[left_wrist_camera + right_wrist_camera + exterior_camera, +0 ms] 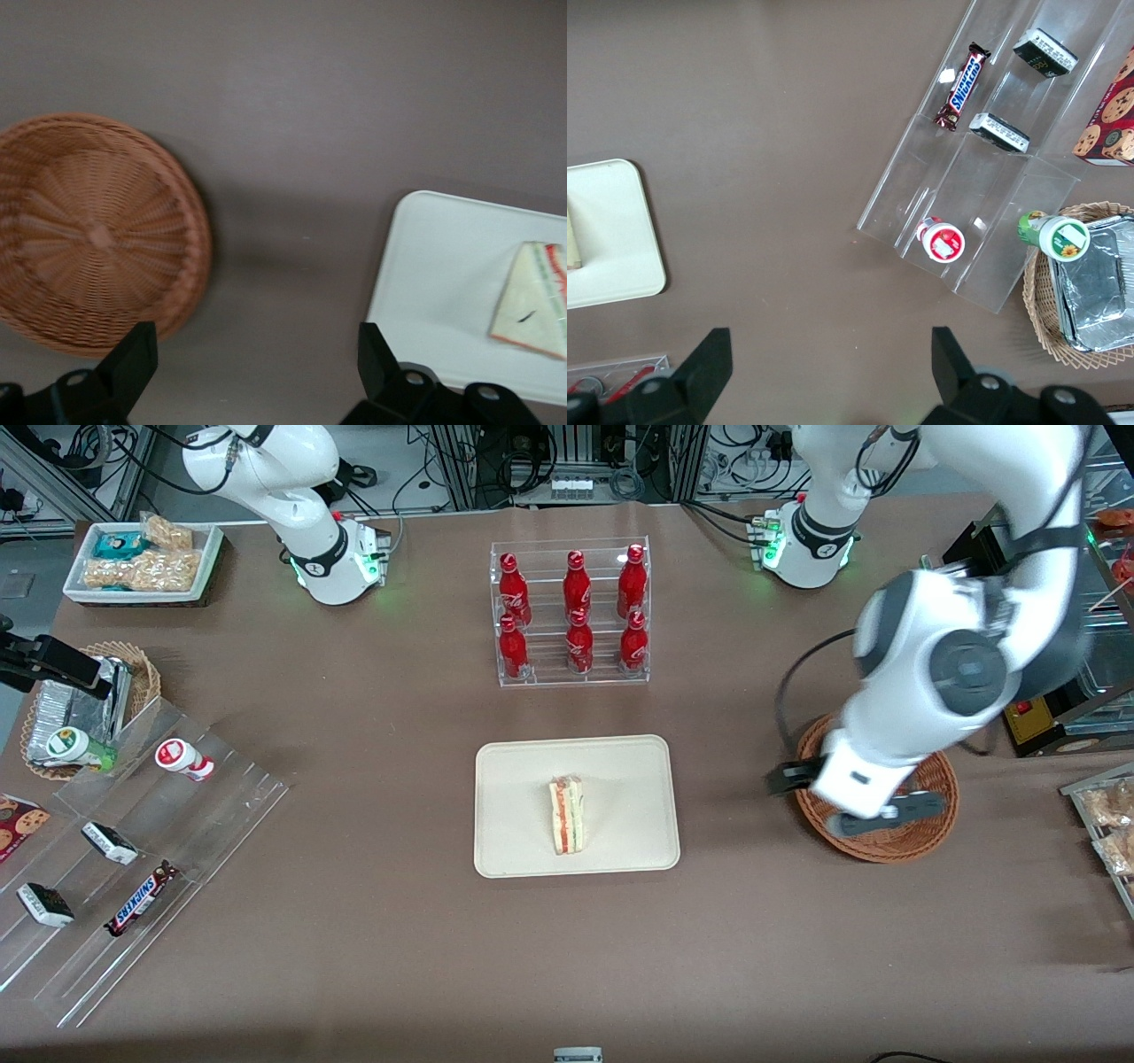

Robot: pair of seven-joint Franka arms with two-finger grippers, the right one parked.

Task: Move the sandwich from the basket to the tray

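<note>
A Snickers bar (140, 902) lies in the clear acrylic rack (133, 850). My gripper (855, 802) hangs open and empty over bare table beside the round reddish-brown wicker basket (939, 815), whose bare inside only my wrist camera shows. The triangular pale-bread sandwich (567, 814) rests on the cream rectangular tray (514, 779), near mid-table.

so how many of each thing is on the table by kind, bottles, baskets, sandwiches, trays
red bottles: 6, in the clear rack
wicker baskets: 2, the reddish-brown basket and a tan basket
sandwich: 1, on the cream tray
trays: 3
total: 12
The gripper hangs over bare table between basket and tray, jaws apart and empty.
</note>
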